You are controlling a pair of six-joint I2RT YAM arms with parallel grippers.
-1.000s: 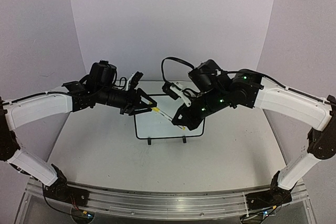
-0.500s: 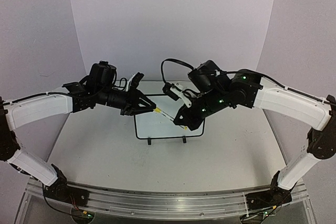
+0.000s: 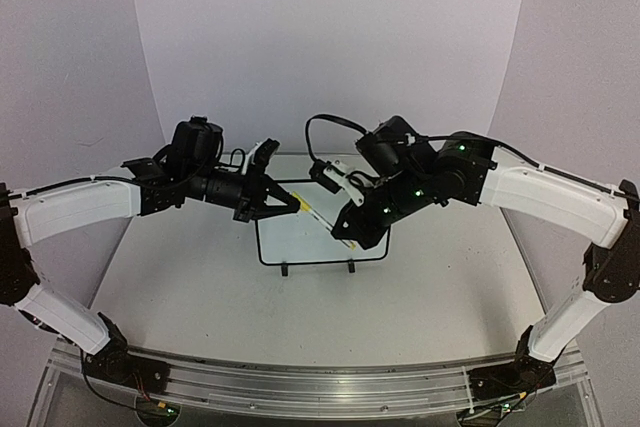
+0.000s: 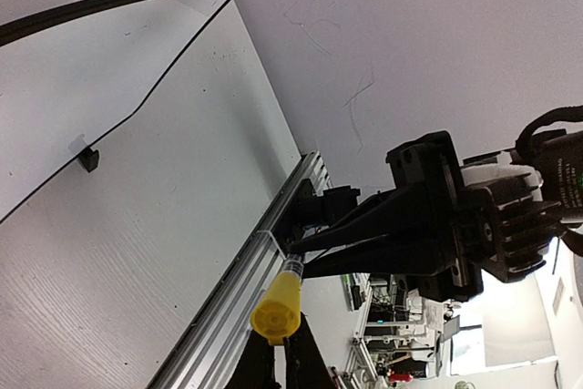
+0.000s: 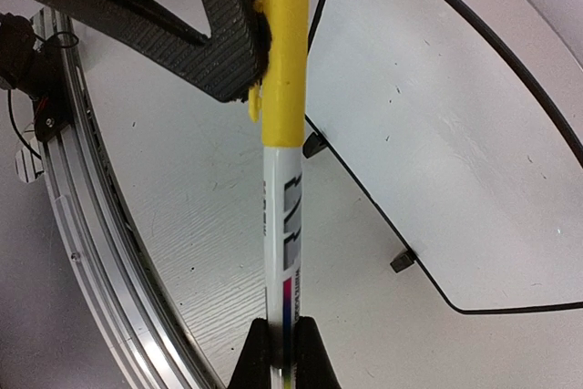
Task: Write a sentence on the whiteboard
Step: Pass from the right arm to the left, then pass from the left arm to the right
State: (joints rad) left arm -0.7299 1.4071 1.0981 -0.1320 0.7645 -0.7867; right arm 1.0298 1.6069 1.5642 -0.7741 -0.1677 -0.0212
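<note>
1. Your left gripper (image 3: 291, 203) is what changed. A second ago its fingers stood spread on either side of the yellow cap (image 5: 284, 61). Now they are pressed in and pinching it. In the right wrist view one black finger lies flat against the cap's side.
2. Your right gripper (image 3: 343, 231) is clamped on the barrel of the marker (image 5: 281, 225), as it was a second ago. The capped end points across at the left gripper. Its place has barely altered, so the left arm did the closing in.
3. The marker hangs in the air between the two grippers, one at each end. It touches nothing below it.
4. Beneath them the whiteboard (image 3: 300, 245) sits midway between the left and right edges of the surface (image 3: 180, 287). It is nearer the far edge than the near one and has not shifted over the last second. In the right wrist view its face looks blank apart from a few specks, so no sentence has been started.
5. You appear to be at the uncapping step, early in the task. With both ends gripped, the next move is likely a straight pull apart along the marker's length.
6. Keep that pull in line with the barrel. A sideways tug could slide the barrel through the right gripper or let the cap slip free of the left one.
</note>
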